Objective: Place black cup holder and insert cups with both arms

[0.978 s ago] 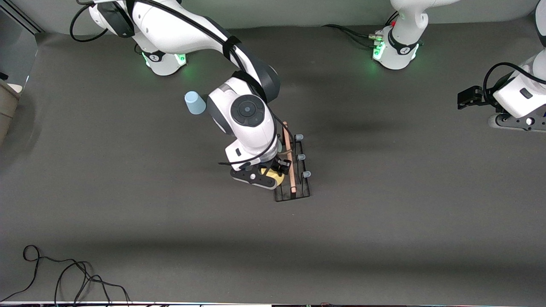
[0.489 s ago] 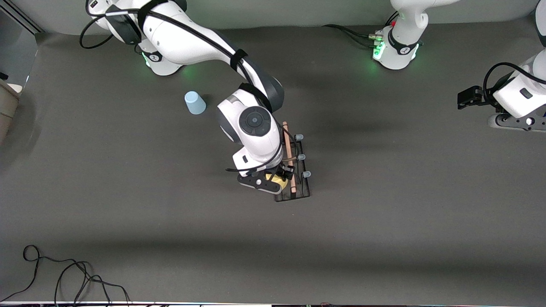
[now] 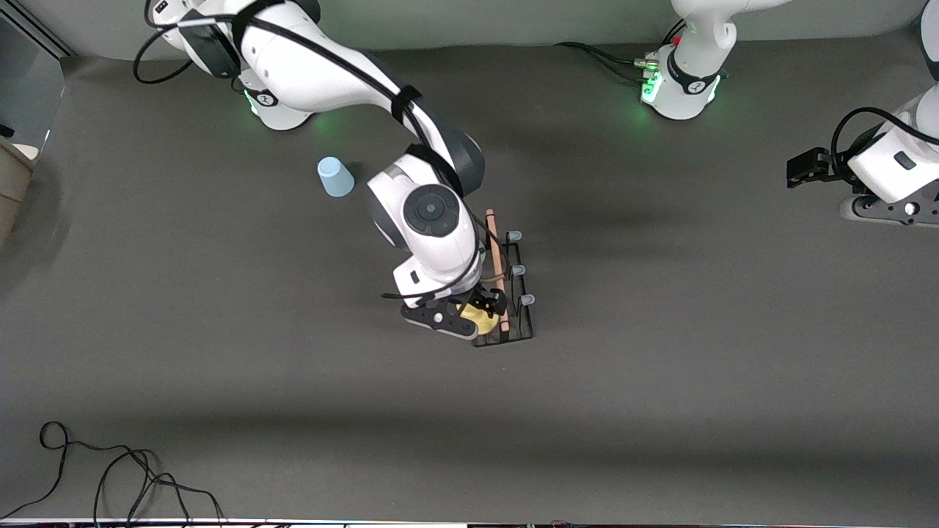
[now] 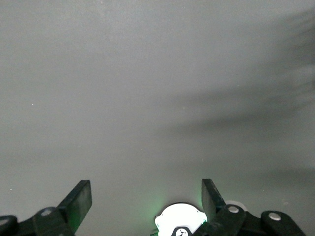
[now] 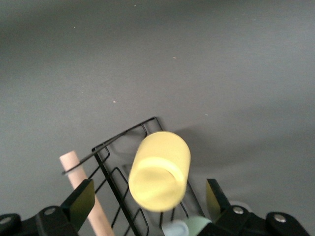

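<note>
The black cup holder [image 3: 516,328] stands mid-table with its wooden rod handle [image 3: 497,258] on top and pale-blue prong tips along the side toward the left arm. My right gripper [image 3: 475,314] is over the rack's end nearer the front camera. In the right wrist view it [image 5: 147,195] is open, and the yellow cup [image 5: 160,169] lies between its fingers [image 5: 78,200] without touching them, over the rack's wires [image 5: 110,172]. A pale green cup [image 5: 198,227] shows beside a prong tip. The light blue cup [image 3: 334,177] stands upside down near the right arm's base. My left gripper [image 4: 145,191] is open and empty.
The left arm waits at its end of the table, with its hand [image 3: 807,167] raised there. A loose black cable [image 3: 110,477] lies at the table's near corner at the right arm's end.
The right arm's wrist shifted a little over the rack. The yellow cup stays at the rack's near end. The left arm has not moved.
</note>
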Motion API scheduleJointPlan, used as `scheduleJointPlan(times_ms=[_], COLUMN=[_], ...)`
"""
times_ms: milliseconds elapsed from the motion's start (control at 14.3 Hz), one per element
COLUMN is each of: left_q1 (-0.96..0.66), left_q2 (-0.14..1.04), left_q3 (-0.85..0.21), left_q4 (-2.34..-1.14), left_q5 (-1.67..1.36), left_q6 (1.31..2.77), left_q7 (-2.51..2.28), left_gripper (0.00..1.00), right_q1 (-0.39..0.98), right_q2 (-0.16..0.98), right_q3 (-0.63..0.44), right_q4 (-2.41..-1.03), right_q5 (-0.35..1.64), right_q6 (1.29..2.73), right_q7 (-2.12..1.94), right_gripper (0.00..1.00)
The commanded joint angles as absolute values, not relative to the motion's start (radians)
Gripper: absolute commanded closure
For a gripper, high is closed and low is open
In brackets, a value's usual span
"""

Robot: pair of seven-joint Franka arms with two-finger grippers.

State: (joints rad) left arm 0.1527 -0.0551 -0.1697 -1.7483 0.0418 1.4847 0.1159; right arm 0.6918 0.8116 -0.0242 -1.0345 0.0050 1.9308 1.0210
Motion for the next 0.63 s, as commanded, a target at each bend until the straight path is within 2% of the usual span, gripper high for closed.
scheduleJointPlan(times_ms=[0,279,419,559], left_q1=[0.146,0.146,0.146,0.146], left_q2=[-0.077,-0.077,-0.077,-0.078], left_q3=[-0.164,-0.166,-0.164,-0.164], left_q4=[-1.764,-1.764,-1.764,-1.764], left_q5=[0.041,0.041,0.041,0.040], left_q6=[1.485,1.485,1.483,1.482], left_q7=[0.103,0.103,0.103,0.103], left_gripper=[0.01,0.01,0.01,0.01], right_q1=[0.695,0.666,0.658,0.647], right_q2=[0.692,0.501,0.364,0.202], right_q3=[-0.026,-0.029,-0.076,-0.126], right_q4=[-1.038,-1.101,-1.219,-1.395], right_q5=[-0.012,-0.017,-0.015,-0.015], right_q6=[1.806,1.596,1.551,1.560], right_q7=[1.039,0.877,0.757,0.608], right_gripper=[0.00,0.00,0.00,0.00])
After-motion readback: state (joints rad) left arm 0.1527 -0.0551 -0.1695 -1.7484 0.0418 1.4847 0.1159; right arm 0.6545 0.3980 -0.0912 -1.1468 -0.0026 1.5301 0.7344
